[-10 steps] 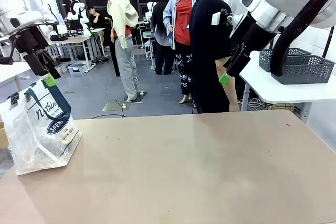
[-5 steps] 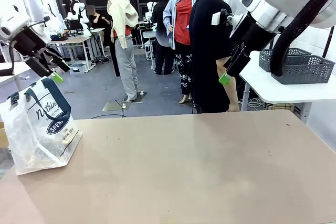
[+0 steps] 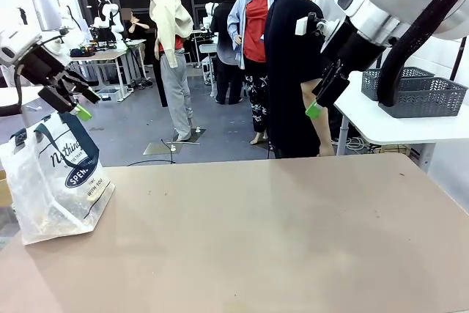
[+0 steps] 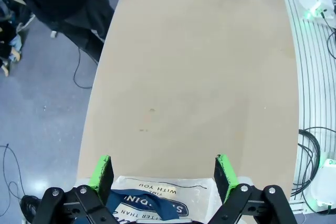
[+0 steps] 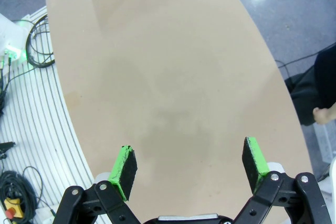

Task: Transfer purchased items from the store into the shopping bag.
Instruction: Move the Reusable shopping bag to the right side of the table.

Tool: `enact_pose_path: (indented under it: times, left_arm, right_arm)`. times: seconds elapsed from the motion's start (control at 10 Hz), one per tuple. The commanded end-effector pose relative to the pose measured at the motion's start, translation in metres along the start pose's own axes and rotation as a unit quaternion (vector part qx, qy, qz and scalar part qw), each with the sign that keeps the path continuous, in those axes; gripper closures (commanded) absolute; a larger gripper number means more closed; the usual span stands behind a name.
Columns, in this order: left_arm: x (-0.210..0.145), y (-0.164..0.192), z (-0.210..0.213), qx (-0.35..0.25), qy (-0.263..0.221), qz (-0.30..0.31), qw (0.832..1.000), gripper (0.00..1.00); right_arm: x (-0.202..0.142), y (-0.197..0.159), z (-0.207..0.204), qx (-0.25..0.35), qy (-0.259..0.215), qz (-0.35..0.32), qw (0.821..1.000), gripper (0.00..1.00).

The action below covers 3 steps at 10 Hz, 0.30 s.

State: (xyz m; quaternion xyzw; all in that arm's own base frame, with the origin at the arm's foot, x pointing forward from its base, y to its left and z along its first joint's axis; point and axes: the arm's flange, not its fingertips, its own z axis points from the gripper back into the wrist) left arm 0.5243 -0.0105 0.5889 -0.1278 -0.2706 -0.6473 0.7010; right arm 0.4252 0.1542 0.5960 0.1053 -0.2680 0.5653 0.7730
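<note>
The shopping bag point(image 3: 60, 181), clear plastic with navy handles and lettering, stands at the table's left edge. My left gripper point(image 3: 86, 105) hangs open just above the bag's top, fingers slanting down to the right. In the left wrist view that gripper point(image 4: 163, 174) is open over the bag point(image 4: 157, 205), with nothing between its green pads point(image 4: 102, 171). My right gripper point(image 3: 320, 99) is raised above the table's far right side, open and empty. Its wrist view shows the right gripper point(image 5: 189, 163) over bare tabletop. Dark grey lattice baskets point(image 3: 425, 94) sit on a white side table; I cannot tell which is the store.
The tan table point(image 3: 264, 232) stretches between the arms. A person in black point(image 3: 293, 71) stands at the far side, with a hand point(image 5: 325, 114) by the table's edge. Cables and white floor rails point(image 5: 21, 103) lie beside the table.
The left gripper has turned at the wrist and swung right, from pointing down to slanting over the bag. The right arm has not moved.
</note>
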Motion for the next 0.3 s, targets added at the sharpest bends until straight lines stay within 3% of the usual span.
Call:
enact_pose_path:
  times: [0.0, 0.2]
  left_arm:
    - [0.0021, 0.0023, 0.0014, -0.002, 0.008, 0.001, 1.000, 0.00]
    - [0.0021, 0.0023, 0.0014, -0.002, 0.008, 0.001, 1.000, 0.00]
  right_arm:
    - [-0.0005, 0.0006, 0.0006, -0.001, 0.011, -0.002, 1.000, 0.00]
    - [-0.0005, 0.0006, 0.0006, -0.001, 0.011, -0.002, 1.000, 0.00]
